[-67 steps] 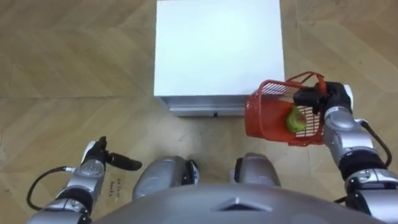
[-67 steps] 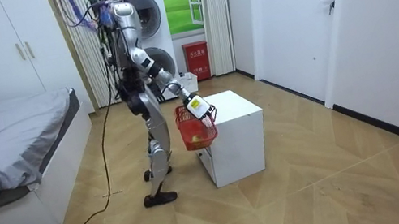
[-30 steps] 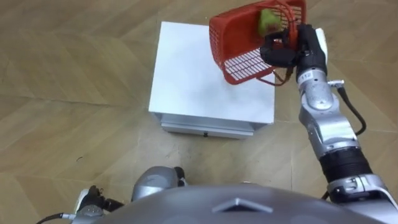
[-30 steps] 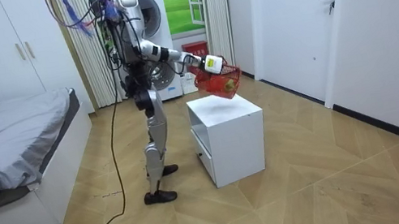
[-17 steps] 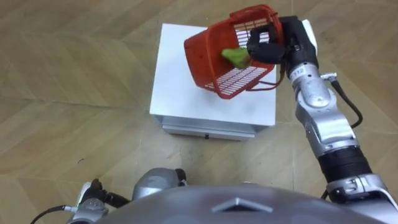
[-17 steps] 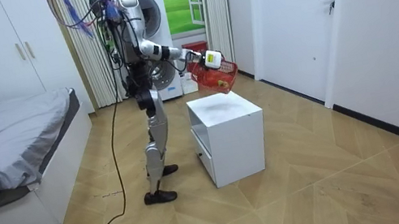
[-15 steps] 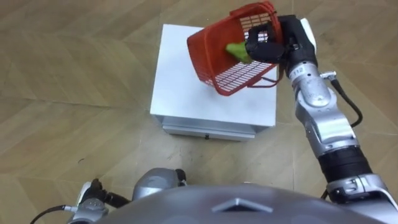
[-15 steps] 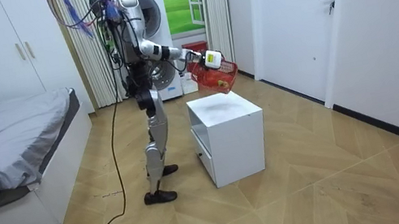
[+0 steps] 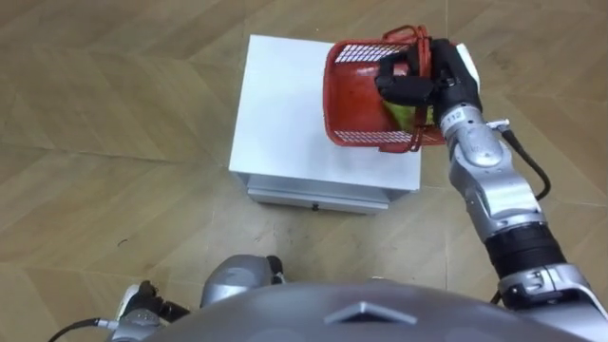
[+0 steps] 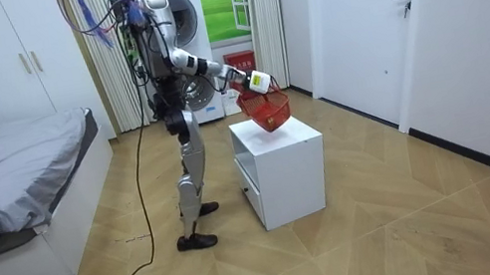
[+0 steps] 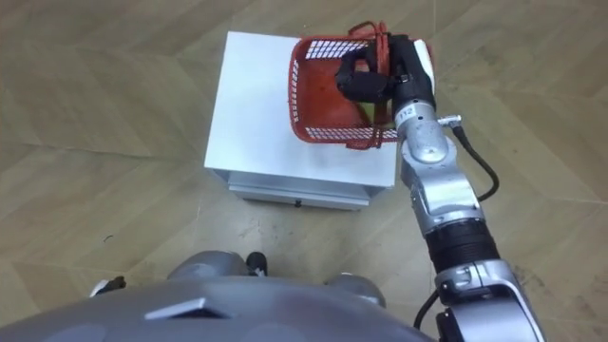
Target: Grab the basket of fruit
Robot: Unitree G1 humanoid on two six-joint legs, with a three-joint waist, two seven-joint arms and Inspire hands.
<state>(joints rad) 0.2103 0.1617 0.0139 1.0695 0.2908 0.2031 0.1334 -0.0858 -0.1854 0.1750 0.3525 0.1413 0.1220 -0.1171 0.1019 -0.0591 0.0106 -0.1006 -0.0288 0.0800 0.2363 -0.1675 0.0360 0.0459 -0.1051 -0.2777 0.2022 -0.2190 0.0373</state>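
While I stand upright just before the white cabinet, my right hand is clenched round the handles of the red fruit basket, gripping them from above with the arm stretched out ahead. The basket hangs open side up over the far right corner of the cabinet's top, and its right wall reaches slightly past the top's right edge. It has mesh walls and a solid red floor. A green fruit lies inside it against the right wall. Most of the fruit is hidden under my hand and the handles, so I cannot tell its kind or whether it is the only one in there.

Seen from the room view, the basket sits low over the cabinet. I cannot tell whether its base touches the top or hangs just clear of it. A drawer shows as a narrow strip along the cabinet's near edge.

My left hand is down by my side above the wooden floor, cut off at the lower left. It is open. A bed stands well apart at the room view's left.
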